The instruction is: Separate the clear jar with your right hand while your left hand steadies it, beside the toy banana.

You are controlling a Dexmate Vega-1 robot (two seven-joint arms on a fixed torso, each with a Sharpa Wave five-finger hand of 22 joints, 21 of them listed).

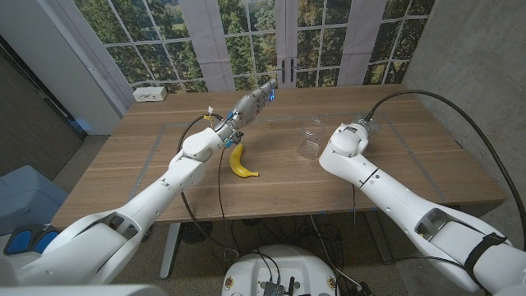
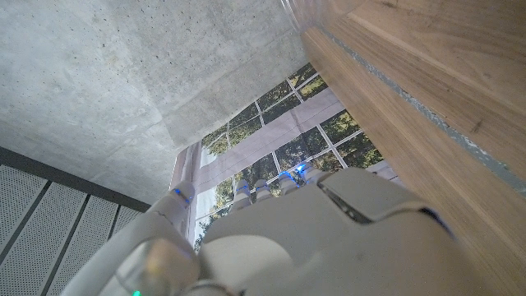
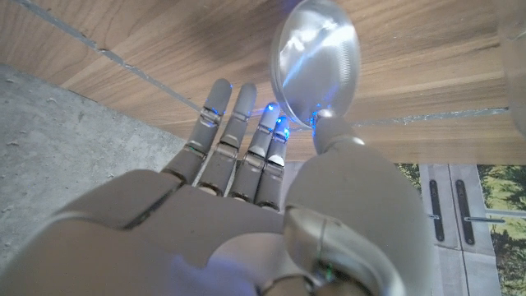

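The jar [image 1: 311, 138] lay at frame centre right of the banana [image 1: 241, 162], lid [image 3: 316, 59] pinched in the right robot hand [image 3: 271, 177], left robot hand [image 1: 249, 106] raised and apart, so the unsteadied jar could roll.

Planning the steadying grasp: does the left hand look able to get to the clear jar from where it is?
Probably yes. The left hand hangs open above the table behind the toy banana, and bare wooden table lies between it and the clear jar.
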